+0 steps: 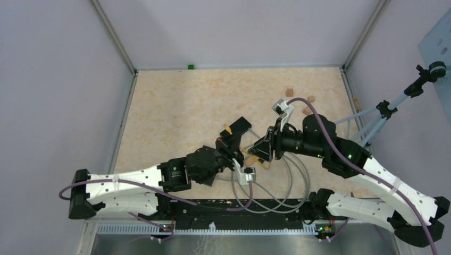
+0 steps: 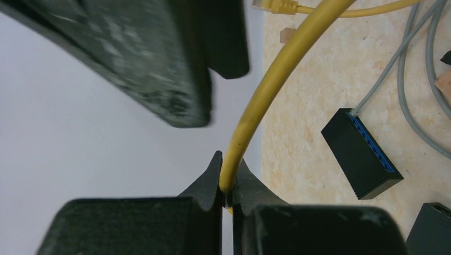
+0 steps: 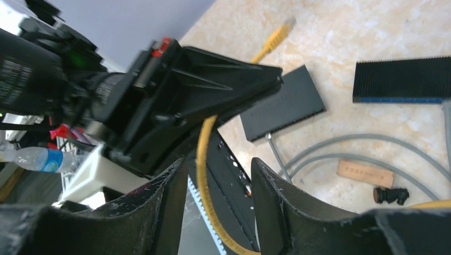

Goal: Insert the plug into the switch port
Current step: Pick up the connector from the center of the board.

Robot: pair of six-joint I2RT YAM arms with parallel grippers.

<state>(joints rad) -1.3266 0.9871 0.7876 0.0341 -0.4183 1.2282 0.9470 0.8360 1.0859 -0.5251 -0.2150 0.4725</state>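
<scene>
Step in hand: getting hold of the cable near its end. Nothing is inserted yet.

- Left gripper (image 2: 227, 186): jaws closed on the yellow cable (image 2: 266, 79), pinched at the very tips. From there the cable arcs up and away.
- Plug (image 2: 274, 5): at the cable's free end, just beyond the left jaws. It is up in the air, held by the left grip on the cable just behind it.
- Right gripper (image 3: 217, 162): jaws apart, with the cable running up between them. I see a gap on either side, so no grip.
- Switch (image 2: 361, 154): black, blue port row up, off to the right of the left jaws and well apart from the plug. A second box (image 2: 436, 223) sits nearer. I can't tell which is the target.

Next, as I judge it: close the right jaws on the cable. The left grip is close behind the plug. Then square the plug to a port before pushing.
</scene>
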